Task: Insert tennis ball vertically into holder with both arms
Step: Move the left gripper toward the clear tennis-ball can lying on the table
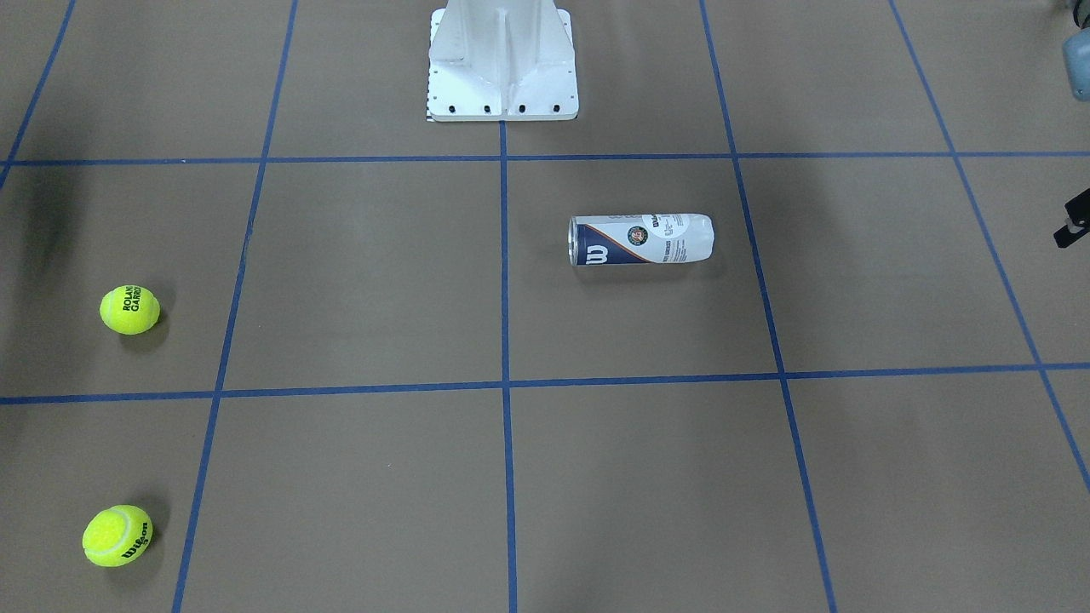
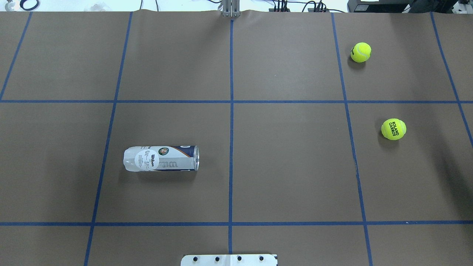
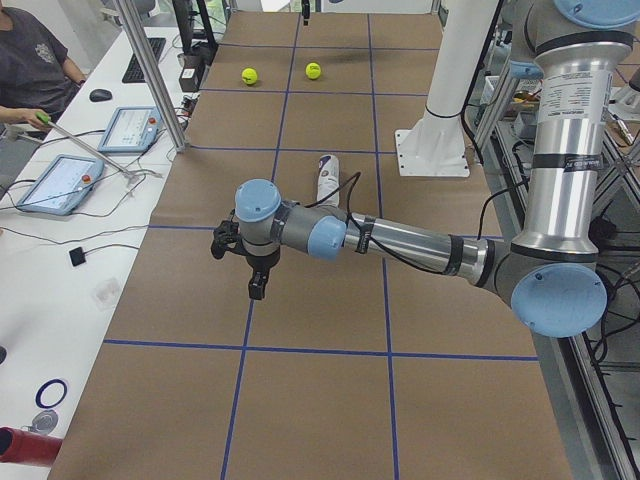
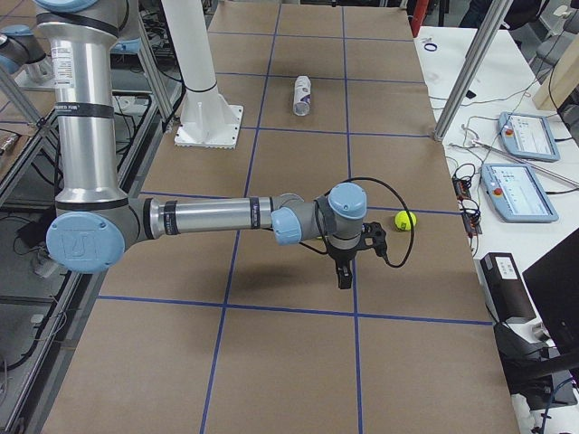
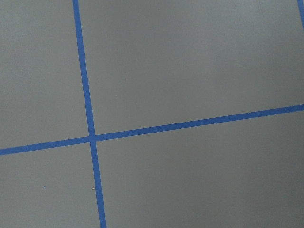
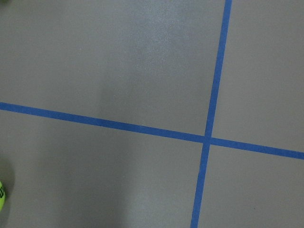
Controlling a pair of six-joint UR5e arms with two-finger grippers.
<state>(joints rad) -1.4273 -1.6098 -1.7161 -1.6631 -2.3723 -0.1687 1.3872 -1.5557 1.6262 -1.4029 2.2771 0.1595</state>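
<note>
Tabletop [image 2: 288, 166]: taped grid; carries everything.
Holder [image 2: 161, 158]: on its side, robot's left half; appears empty, not yet stood up.
Left tool [image 3: 257, 289]: above bare tabletop; fingers wide open.
Right tool [image 4: 344, 278]: likewise, fingers wide open.
Roland Garros ball [image 2: 393, 129], Wilson ball [image 2: 360, 52]: loose, right half, well apart from Holder; insertion not begun.

The tabletop [image 2: 288, 166] wears smooth, matt brown paper, crossed by blue tape lines [image 2: 231, 147]. The holder [image 2: 162, 159] is clear glossy plastic with a printed label and a bright metal rim [image 2: 196, 158]. The Roland Garros tennis ball [image 1: 129, 309] and the Wilson tennis ball [image 1: 117, 535] look fuzzy, like felt. The pedestal [image 1: 502, 60] is white-painted metal with a soft sheen. The left arm [image 3: 410, 240] and right arm [image 4: 213, 217] show satin silver metal tubes and smooth light-blue caps. The left hand [image 3: 256, 290] and right hand [image 4: 344, 276] are matt black.
</note>
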